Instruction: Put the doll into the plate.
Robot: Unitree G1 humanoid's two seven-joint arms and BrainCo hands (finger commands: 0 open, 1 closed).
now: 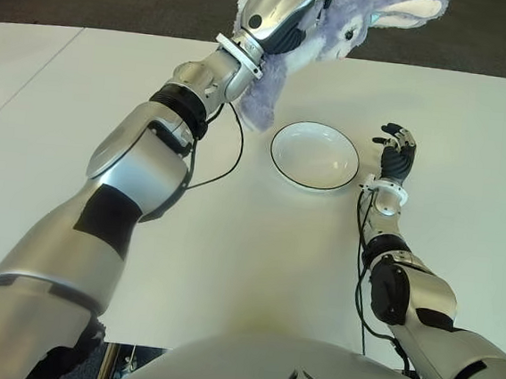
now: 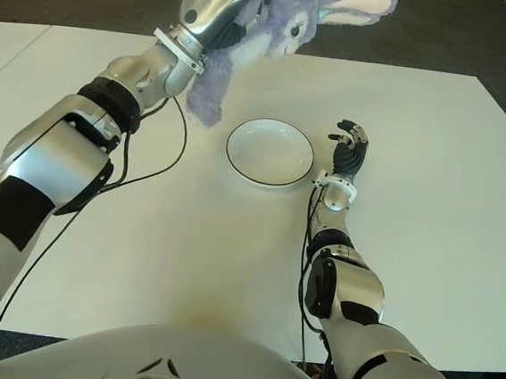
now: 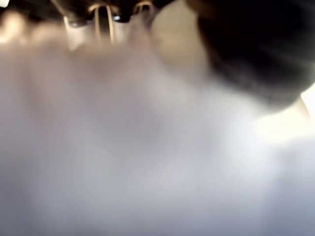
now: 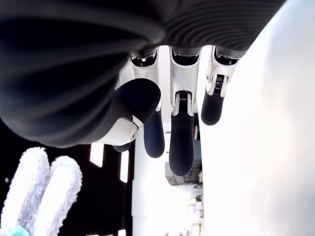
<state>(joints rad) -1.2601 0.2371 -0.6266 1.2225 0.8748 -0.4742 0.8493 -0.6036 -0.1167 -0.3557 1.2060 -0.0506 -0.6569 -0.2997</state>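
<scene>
From the left eye view, the left robot hand (image 1: 284, 9) is clamped around the soft lilac plush rabbit doll (image 1: 341, 23), held high above the far side of the white tabletop (image 1: 227, 268). The doll hangs left of and beyond the round white plate with a dark rim (image 1: 314, 156), not over it. The right robot hand (image 1: 397, 154) shows just right of the plate, holding nothing.

The right eye view gives the same layout: the doll's lower end dangles below the left robot hand (the body is gripped, not the head). If released from here it would likely land on the tabletop short of the plate, and the swinging lower body could drag across the rim and nudge the plate as it comes down.

The left wrist view is filled with pale fur pressed close, so no aim can be checked there.

The right wrist view shows the right robot hand's fingers (image 4: 181, 142) relaxed and apart; it sits close enough to the plate to be bumped.
</scene>
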